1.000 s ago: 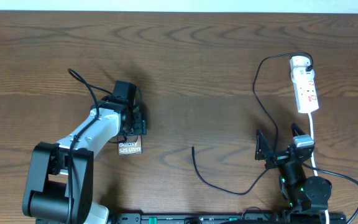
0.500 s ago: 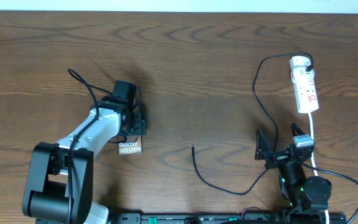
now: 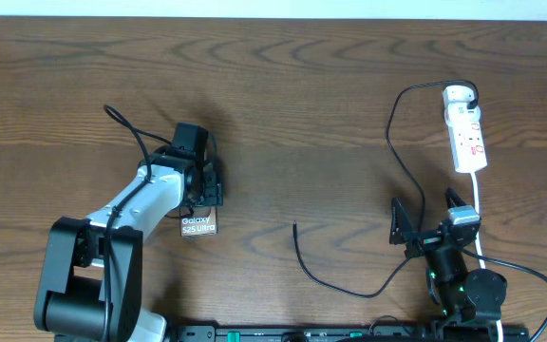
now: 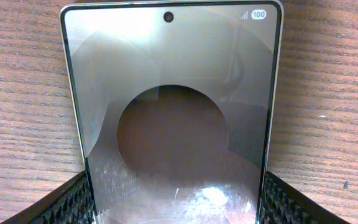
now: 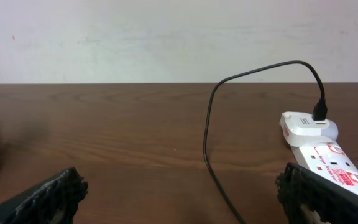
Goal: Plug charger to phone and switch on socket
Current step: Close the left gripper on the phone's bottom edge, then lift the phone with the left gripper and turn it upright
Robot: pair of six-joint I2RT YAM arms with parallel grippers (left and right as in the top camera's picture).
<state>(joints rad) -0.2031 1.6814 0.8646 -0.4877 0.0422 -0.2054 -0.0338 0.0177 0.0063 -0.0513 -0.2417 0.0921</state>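
From overhead, the left gripper (image 3: 200, 190) covers most of the phone (image 3: 198, 226); only its near end with "Galaxy" lettering shows, at the table's (image 3: 283, 104) near left. In the left wrist view the phone (image 4: 173, 112) fills the frame, its near end cut off, with 2 ribbed fingers (image 4: 67, 202) flanking its long edges; the jaws pinch the phone. The left arm reaches diagonally away from its base. The right gripper (image 3: 425, 220) is raised at the near right, jaws spread wide, holding nothing. The charger (image 3: 345, 280) trails from the socket (image 3: 467, 133) at far right, its free tip lying on the wood between the arms.
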